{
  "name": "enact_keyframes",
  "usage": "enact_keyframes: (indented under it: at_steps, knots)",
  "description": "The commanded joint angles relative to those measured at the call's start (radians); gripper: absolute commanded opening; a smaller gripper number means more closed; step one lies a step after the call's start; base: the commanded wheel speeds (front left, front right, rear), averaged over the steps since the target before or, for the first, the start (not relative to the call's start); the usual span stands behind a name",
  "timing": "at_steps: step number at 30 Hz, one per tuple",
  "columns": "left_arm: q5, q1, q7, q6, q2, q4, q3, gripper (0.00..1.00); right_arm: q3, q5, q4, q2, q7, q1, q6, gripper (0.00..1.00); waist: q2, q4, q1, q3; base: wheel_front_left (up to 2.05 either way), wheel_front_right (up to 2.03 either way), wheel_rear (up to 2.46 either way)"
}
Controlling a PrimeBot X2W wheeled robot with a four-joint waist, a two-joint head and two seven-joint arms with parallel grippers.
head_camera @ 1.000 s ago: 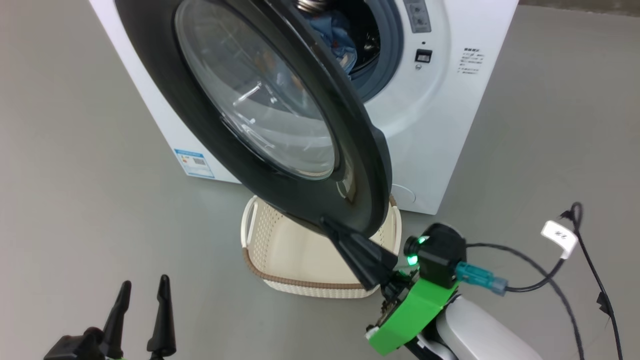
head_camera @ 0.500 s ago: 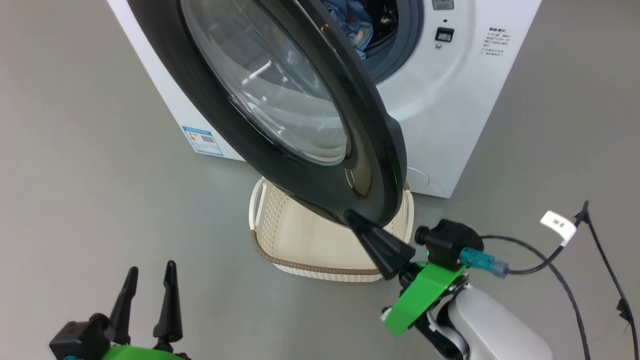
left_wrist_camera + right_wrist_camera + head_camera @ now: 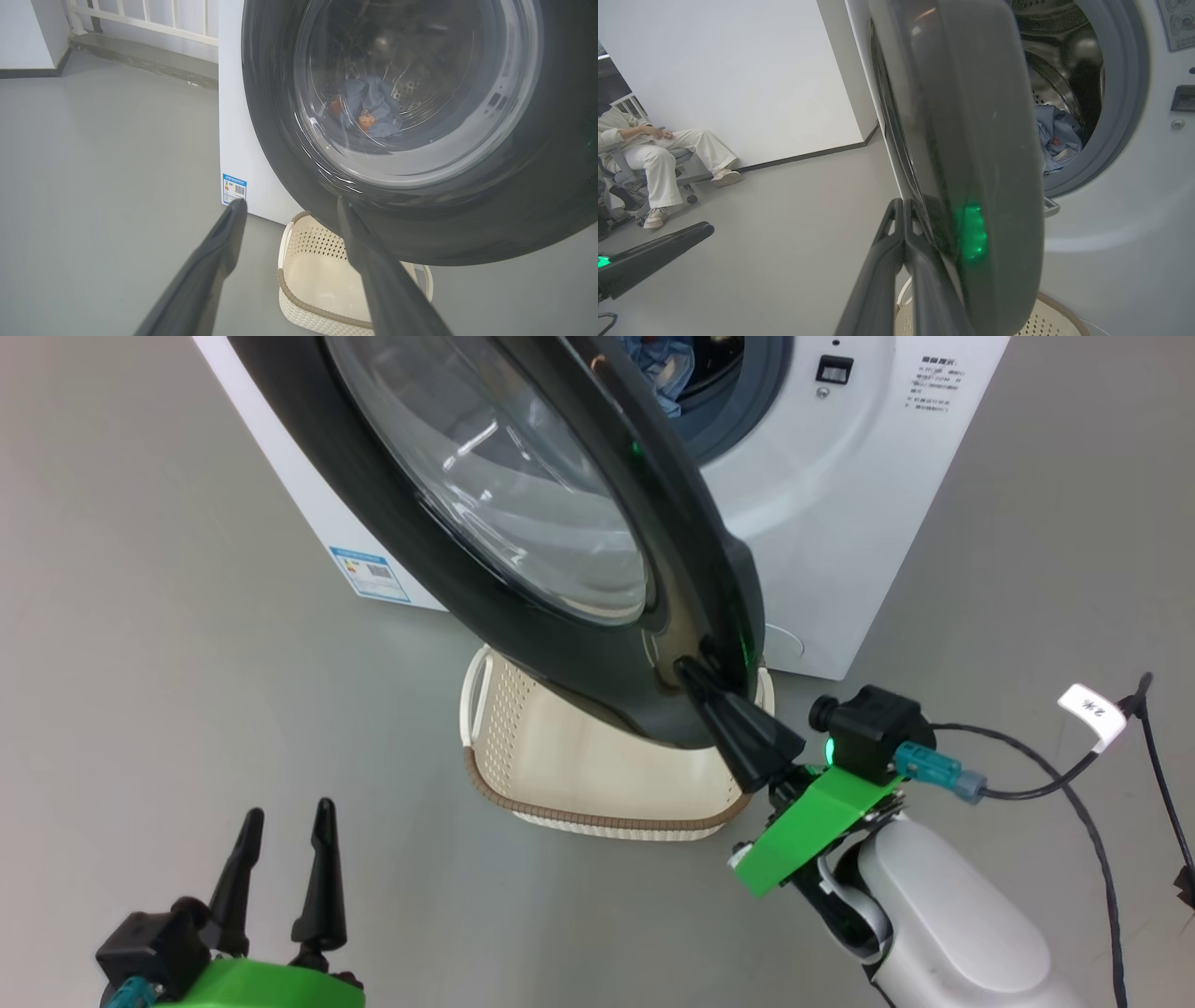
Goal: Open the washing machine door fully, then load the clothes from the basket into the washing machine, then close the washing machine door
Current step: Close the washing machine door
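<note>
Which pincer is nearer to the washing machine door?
The right. The right pincer, shut, touches the washing machine door at its lower rim; the left pincer, open, hovers well apart from it.

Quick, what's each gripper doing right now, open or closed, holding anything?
Left gripper: open, holding nothing.
Right gripper: shut, tips against the washing machine door.

Grey floor [image 3: 140,616] throughout. Person [image 3: 654,154] in pale clothes, seated on a wheeled chair [image 3: 619,191] beside a white wall [image 3: 738,70]. White railing [image 3: 145,25] above a grey ledge [image 3: 140,60].
</note>
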Motion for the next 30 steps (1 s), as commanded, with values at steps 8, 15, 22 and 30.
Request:
enact_keyframes:
  at_steps: [8,15,22,30]
  knots:
    - [0.007,-0.064,-0.006,-0.002,0.014,-0.038,0.020,1.00,-0.071,-0.033,-0.010,0.005,-0.005,-0.066,0.001,0.00,0.0000,0.010,0.0000,0.045,0.00,0.00,0.00]
    - [0.005,-0.085,-0.006,-0.002,0.009,-0.045,0.003,1.00,-0.144,-0.064,0.016,0.001,-0.005,-0.113,0.001,0.00,0.0000,0.027,0.0000,0.075,0.00,0.00,0.00]
    - [0.001,-0.107,-0.006,-0.002,0.004,-0.052,-0.015,1.00,-0.203,-0.092,0.038,-0.008,-0.005,-0.162,0.001,0.00,0.0000,0.051,0.0000,0.103,0.00,0.00,0.00]
    - [-0.004,-0.132,-0.006,-0.002,-0.001,-0.053,-0.051,1.00,-0.287,-0.116,0.076,-0.029,-0.005,-0.231,0.001,0.00,0.0000,0.084,0.0000,0.132,0.00,0.00,0.00]
